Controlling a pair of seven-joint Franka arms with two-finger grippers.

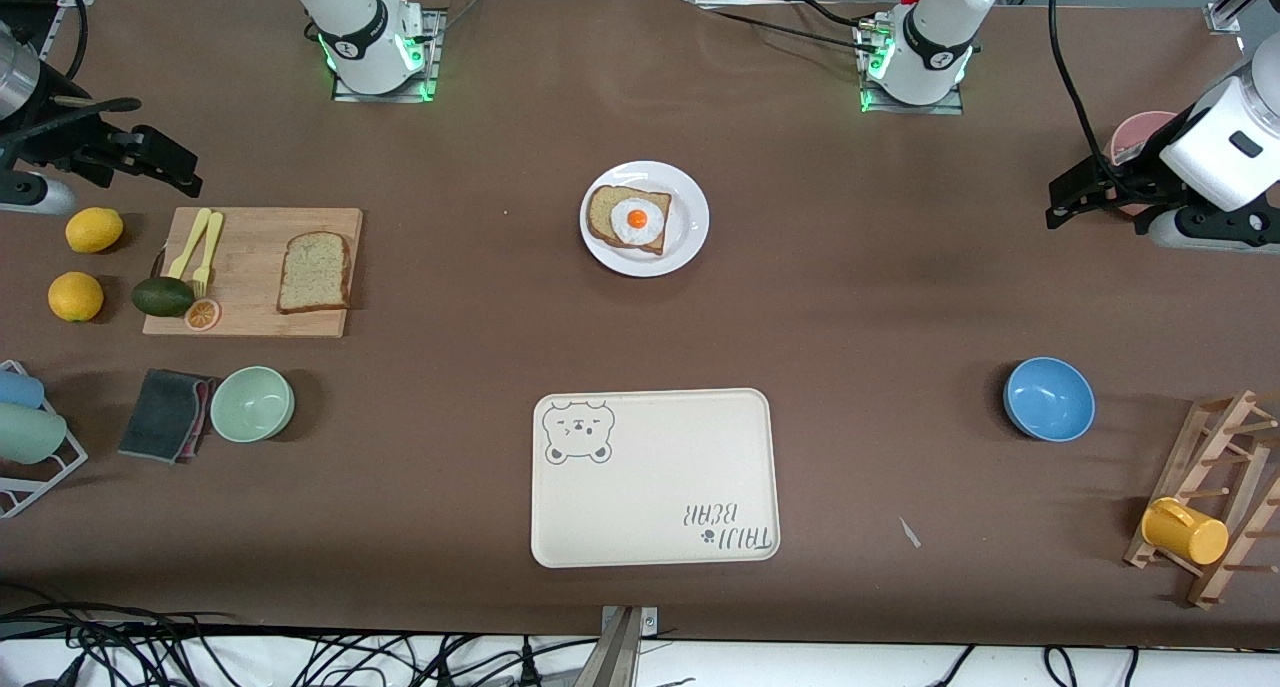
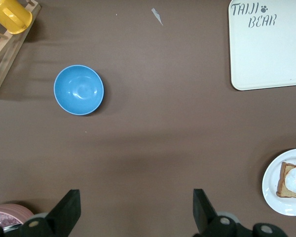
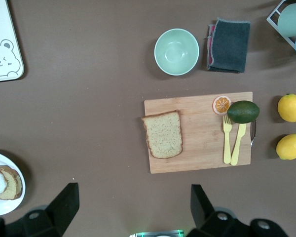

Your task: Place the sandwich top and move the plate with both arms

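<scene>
The sandwich top lies flat on a wooden cutting board toward the right arm's end of the table; it also shows in the right wrist view. The white plate sits mid-table and bears a darker slice with a fried egg. The plate's edge also shows in the left wrist view and the right wrist view. My right gripper is open and empty, up above the table beside the board. My left gripper is open and empty, up over the left arm's end.
The board also holds yellow cutlery, an avocado and an orange slice. Two lemons, a green bowl and a grey cloth lie nearby. The bear-print tray is nearer the front camera than the plate. A blue bowl and a rack with a yellow mug stand at the left arm's end.
</scene>
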